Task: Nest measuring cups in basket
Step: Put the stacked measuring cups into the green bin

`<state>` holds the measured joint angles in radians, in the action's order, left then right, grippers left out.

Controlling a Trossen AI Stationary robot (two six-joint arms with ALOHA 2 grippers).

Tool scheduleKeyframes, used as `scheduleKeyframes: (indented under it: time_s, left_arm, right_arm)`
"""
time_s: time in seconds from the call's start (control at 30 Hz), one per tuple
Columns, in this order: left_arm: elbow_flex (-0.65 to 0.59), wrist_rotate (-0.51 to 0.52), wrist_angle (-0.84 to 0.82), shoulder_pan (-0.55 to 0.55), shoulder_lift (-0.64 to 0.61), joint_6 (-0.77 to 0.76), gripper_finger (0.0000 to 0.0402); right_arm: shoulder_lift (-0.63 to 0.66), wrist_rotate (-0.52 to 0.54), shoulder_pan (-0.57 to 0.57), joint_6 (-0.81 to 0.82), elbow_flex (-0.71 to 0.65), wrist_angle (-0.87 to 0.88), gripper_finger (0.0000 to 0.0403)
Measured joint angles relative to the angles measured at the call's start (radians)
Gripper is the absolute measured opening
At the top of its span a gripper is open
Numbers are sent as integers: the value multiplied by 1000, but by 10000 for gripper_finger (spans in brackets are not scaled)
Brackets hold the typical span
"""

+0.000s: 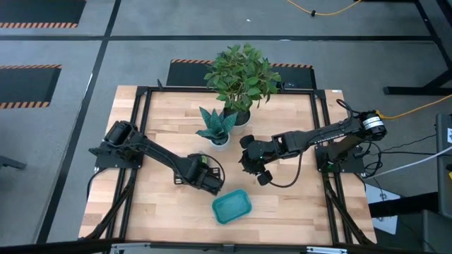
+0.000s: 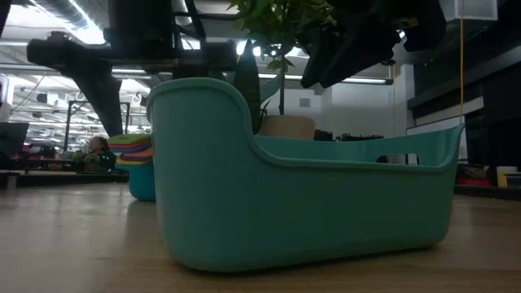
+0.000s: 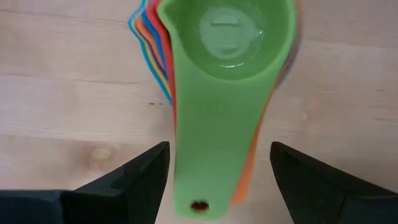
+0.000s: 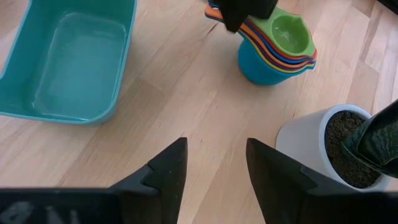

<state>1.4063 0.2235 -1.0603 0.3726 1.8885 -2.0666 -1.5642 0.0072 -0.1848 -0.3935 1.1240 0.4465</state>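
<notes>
Basket (image 1: pixel 232 207), one only, teal and empty, sits nearest the table's front edge. Just behind it and to the left stands one nested stack of measuring cups (image 4: pixel 277 46), green on top over orange, red, yellow and blue layers; the exact cup count cannot be told. The left gripper (image 3: pixel 217 180) hovers over the stack, jaws spread either side of the green handle without touching. The right gripper (image 4: pixel 214 168) hangs nearby, jaws apart, empty. Two potted plants (image 1: pixel 236 81) stand farthest back.
</notes>
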Motion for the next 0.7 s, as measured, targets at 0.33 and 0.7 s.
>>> scheduleKeyframes:
  time_s: [0.33,0.7]
  left_arm:
    - [-2,-12,3,-4,91,9,271]
    - [-2,-12,4,-8,98,93,271]
  right_arm:
    - [0,0,0,0,0,2,169]
    - [0,0,0,0,0,2,169]
